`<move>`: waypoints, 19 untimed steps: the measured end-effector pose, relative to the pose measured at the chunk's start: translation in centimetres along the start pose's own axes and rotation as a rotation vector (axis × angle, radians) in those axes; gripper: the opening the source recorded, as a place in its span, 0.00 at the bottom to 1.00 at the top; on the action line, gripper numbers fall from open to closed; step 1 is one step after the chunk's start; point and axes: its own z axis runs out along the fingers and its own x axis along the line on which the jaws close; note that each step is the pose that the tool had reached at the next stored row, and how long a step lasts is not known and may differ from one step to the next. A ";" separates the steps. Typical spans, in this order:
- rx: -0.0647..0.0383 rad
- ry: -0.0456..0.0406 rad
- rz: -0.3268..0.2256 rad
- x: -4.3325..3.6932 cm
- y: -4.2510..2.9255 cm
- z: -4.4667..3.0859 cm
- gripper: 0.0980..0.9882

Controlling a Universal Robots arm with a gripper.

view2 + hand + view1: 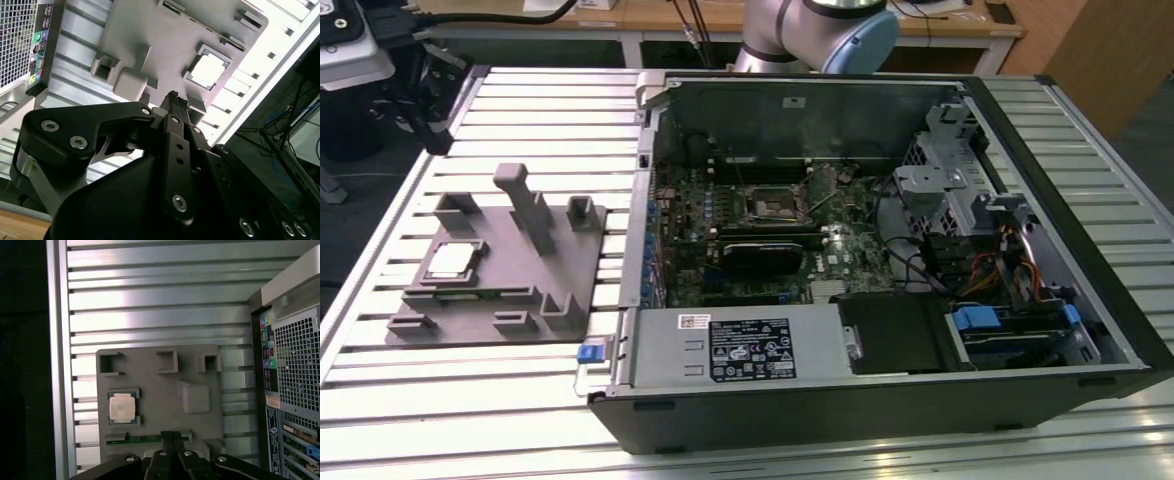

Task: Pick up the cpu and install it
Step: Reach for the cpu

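Note:
The cpu (452, 262), a pale silvery square chip, lies flat in a recess of the grey plastic holder (520, 280) on the exterior view's left. Both wrist views look down on the cpu (207, 70) (121, 407) in the holder (150, 30) (200, 370) from well above. My gripper (172, 96) (170, 435) hangs over the holder with its two black fingers pressed together and nothing between them, a little to the side of the cpu and not touching it. The dark metal-framed socket (774, 205) sits on the motherboard inside the open computer case.
The open computer case (1067, 400) fills the exterior view's middle and right; its rear port panel (35, 50) (290, 390) shows in both wrist views. Upright posts (527, 205) rise from the holder. A green strip (130, 440) lies in a holder slot. The slatted metal table (520, 110) surrounds everything.

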 end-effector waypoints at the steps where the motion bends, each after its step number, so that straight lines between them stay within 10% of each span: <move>1: 0.000 0.0002 0.000 0.06 0.00 0.01 0.01; 19: 0.000 0.0026 0.000 1.18 -0.10 0.20 0.01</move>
